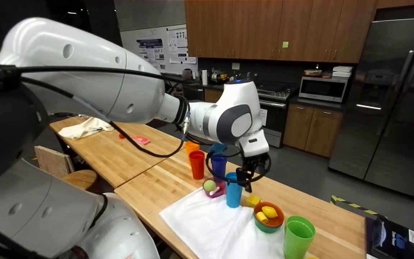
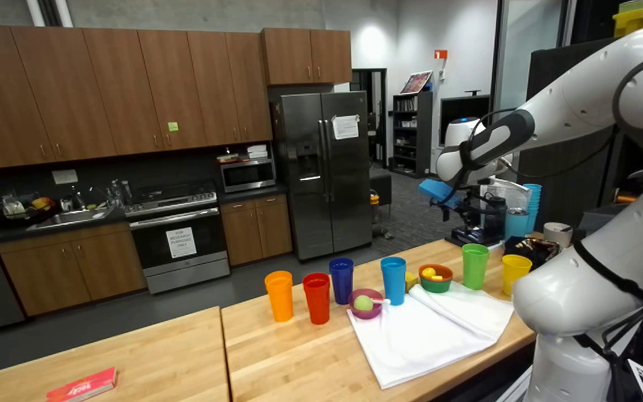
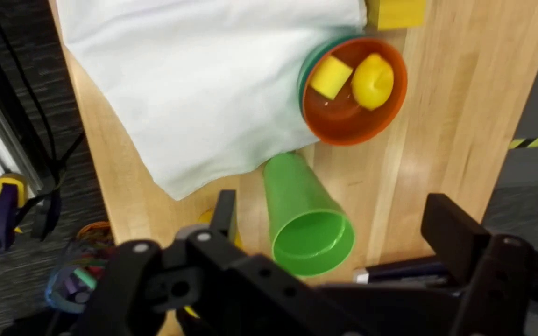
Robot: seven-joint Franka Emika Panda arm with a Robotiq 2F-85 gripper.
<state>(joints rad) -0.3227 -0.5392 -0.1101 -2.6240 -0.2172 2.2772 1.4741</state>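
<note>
I have my pincer [image 3: 332,210] with both fingers wide apart; in the wrist view, the green cup [image 3: 301,196] shows between them, standing upright on the wooden table [image 3: 460,116]. Just beside the cup I see the white cloth [image 3: 203,93], and near both the orange bowl [image 3: 348,126] with a lemon [image 3: 372,81].

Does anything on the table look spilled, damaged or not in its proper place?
Only the towel looks untidy: it lies askew on the table, with a fold across it. The green cup stands upright, and I see no spill or damage.
</note>
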